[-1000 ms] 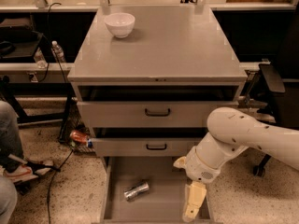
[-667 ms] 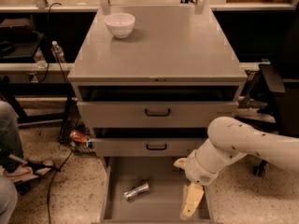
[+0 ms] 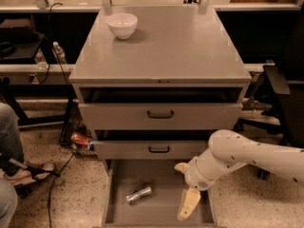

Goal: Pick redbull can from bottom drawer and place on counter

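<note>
The redbull can point(image 3: 138, 194), slim and silver, lies on its side on the floor of the open bottom drawer point(image 3: 109, 198), left of its middle. My gripper point(image 3: 182, 192) hangs over the right part of that drawer, to the right of the can and apart from it. Its cream fingers point(image 3: 189, 204) are spread open with nothing between them. The grey counter point(image 3: 161, 46) tops the cabinet above. My white arm comes in from the right.
A white bowl point(image 3: 122, 24) stands at the counter's back left. The two upper drawers point(image 3: 160, 114) are slightly pulled out. An orange-red can point(image 3: 80, 138) and a water bottle point(image 3: 59, 52) are to the cabinet's left. A person's leg point(image 3: 9, 141) is at far left, and a chair point(image 3: 280, 94) is at right.
My arm and gripper have shifted slightly left over the bottom drawer. The can has not moved.
</note>
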You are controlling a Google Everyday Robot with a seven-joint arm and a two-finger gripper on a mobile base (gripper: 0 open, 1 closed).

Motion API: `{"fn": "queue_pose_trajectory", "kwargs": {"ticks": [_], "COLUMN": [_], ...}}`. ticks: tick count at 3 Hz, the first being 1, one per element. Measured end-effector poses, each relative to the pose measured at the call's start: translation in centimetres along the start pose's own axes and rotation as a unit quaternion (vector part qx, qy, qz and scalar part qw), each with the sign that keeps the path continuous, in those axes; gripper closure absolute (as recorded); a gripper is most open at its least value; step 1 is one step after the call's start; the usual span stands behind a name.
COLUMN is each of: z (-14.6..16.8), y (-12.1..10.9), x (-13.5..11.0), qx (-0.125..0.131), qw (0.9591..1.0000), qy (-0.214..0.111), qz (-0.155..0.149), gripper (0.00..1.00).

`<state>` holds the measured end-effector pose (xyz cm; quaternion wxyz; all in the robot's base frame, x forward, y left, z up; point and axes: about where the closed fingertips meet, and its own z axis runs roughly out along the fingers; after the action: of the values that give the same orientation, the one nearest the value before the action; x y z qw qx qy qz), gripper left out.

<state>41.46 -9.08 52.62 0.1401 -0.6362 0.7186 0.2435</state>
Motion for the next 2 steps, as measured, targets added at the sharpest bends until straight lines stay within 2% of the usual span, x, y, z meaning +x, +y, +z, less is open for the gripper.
{"fn": "queue_pose_trajectory", "kwargs": {"ticks": [1, 2], "z": [1.2, 3.6], "y": [-0.7, -3.3], "x": [1.0, 2.9], "qx": [0.015, 0.045], "qw": [0.9998, 0.9983], "qy": [0.003, 0.002], "qz": [-0.016, -0.037], "gripper": [0.0, 0.0]}}
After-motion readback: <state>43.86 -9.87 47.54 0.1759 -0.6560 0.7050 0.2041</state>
